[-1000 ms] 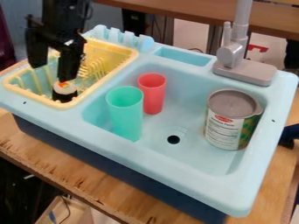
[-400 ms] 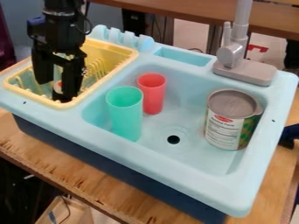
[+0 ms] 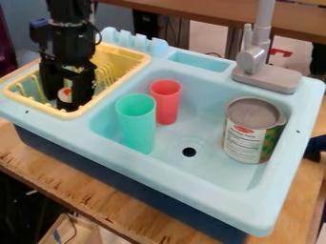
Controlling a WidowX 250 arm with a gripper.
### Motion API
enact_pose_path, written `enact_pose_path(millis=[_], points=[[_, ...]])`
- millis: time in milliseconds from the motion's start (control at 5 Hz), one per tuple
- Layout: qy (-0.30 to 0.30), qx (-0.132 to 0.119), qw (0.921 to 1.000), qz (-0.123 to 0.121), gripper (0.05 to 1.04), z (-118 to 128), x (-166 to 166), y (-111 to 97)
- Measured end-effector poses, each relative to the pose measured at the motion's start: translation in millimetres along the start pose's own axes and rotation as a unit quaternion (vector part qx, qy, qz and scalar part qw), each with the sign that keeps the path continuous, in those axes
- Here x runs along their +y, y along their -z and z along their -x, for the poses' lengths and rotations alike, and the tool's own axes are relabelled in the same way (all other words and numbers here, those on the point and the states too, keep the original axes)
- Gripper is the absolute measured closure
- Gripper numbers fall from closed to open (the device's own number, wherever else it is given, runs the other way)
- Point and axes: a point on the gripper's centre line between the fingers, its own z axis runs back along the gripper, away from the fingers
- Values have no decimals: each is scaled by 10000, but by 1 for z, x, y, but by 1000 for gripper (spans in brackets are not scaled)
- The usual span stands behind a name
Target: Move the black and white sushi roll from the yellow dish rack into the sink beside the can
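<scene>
Right, claw [image 3: 66,101] down in yellow rack [image 3: 141,61], fingers apart, small round thing [image 3: 65,94] between them, can't tell if touching. Green cup [image 3: 136,124], red cup [image 3: 166,102], can [image 3: 247,138] in sink [image 3: 210,195].

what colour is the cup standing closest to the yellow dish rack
Green, a minty shade; the cup shows best in the camera view.

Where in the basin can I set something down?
Bare basin floor surrounds the drain, between the green cup and the can, and continues toward the camera. Crowded: the yellow rack, where the gripper is down, and where the red cup stands close by the green one.
</scene>
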Motion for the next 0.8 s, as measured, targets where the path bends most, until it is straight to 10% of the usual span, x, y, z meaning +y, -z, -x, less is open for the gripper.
enact_pose_path(millis=[400, 800], points=[[-124, 196, 9997, 21, 119, -2, 1, 14], [-447, 405, 9972, -454, 470, -6, -1, -5]])
